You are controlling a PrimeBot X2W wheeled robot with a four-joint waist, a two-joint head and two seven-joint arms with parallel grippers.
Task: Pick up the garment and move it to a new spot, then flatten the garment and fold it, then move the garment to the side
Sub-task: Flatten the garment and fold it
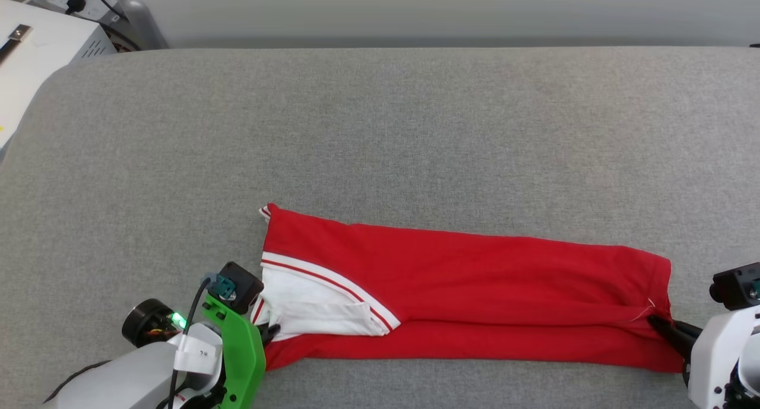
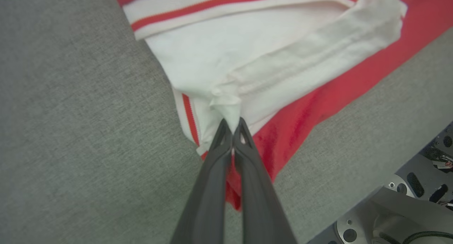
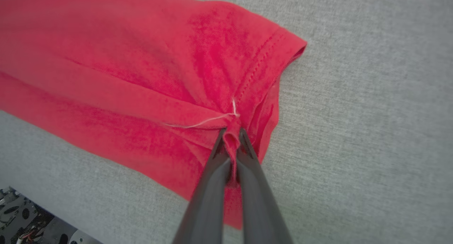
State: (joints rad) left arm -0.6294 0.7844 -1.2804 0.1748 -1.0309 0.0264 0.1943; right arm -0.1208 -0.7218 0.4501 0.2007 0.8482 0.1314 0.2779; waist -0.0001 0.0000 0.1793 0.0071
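Grey surface (image 1: 380,130); red garment (image 1: 475,278) pinched by left fingers (image 2: 211,176), right fingers (image 3: 212,182).

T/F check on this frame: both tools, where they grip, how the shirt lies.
1. The left tool is shut on the garment's white sleeve. True.
2. The right tool hangs open above the garment. False: it is shut on a pinch of red fabric by the hem.
3. The garment lies as a long narrow band on the grey surface. True.
4. The chest print faces up. False: the upper side is plain red, with the sleeve and striped trim.
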